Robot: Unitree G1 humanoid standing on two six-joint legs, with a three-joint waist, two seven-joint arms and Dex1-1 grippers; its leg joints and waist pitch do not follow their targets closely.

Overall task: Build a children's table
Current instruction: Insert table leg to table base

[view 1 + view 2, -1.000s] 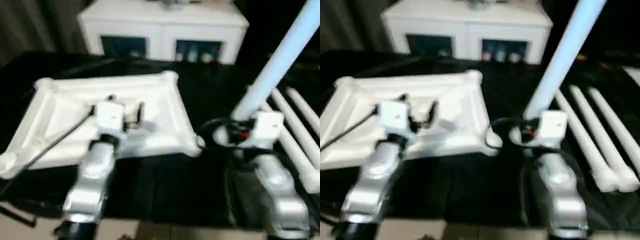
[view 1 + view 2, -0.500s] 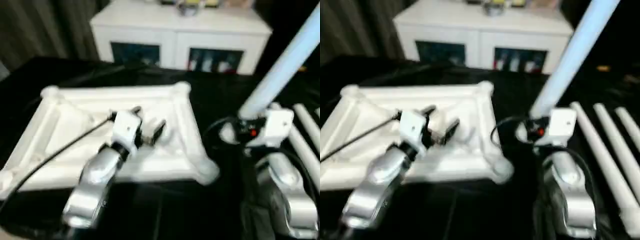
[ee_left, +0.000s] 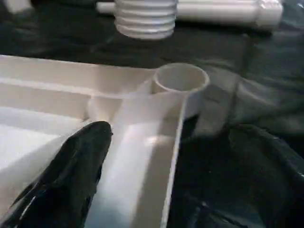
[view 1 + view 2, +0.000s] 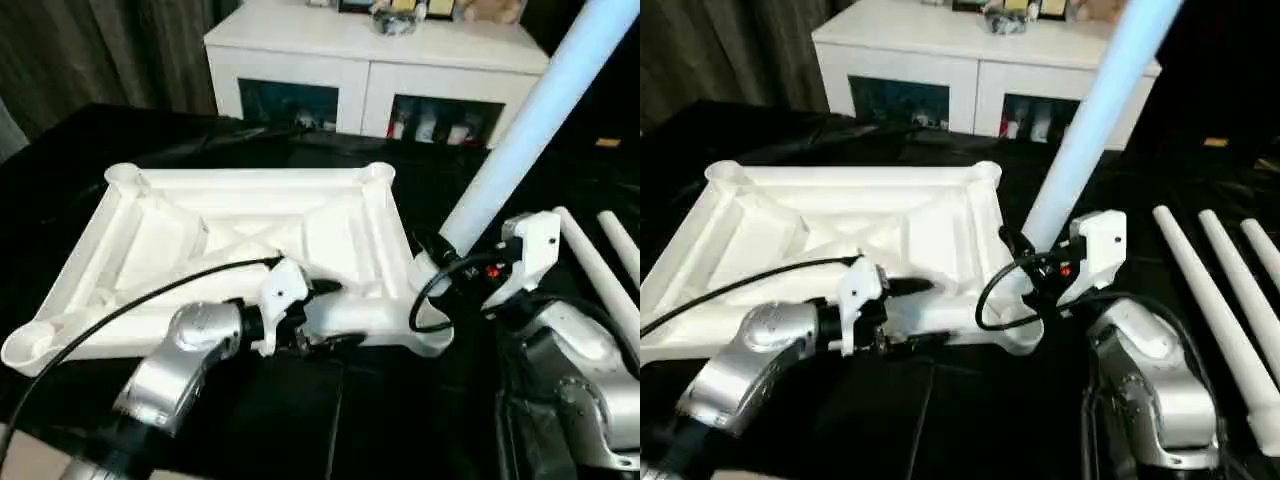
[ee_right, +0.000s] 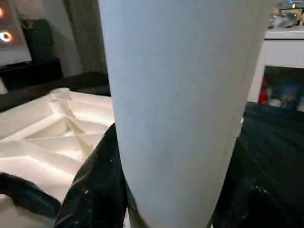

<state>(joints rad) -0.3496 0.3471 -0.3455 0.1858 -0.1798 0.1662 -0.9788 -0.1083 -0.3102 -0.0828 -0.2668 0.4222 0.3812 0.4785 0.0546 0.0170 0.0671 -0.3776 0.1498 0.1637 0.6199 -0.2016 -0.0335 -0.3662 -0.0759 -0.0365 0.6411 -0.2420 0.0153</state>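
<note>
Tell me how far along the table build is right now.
Early. Done: the tabletop lies underside up on the black surface, its corner sockets open. In hand: the right gripper holds one leg tilted, its threaded end just above the near right socket, not yet in; the left gripper straddles the near rim, one finger inside. Left: seating this leg, then the three spare legs lying to the right.

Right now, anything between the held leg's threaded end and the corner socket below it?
Nothing: in the left wrist view, only bare black cloth shows between the leg's threaded end and the socket.
</note>
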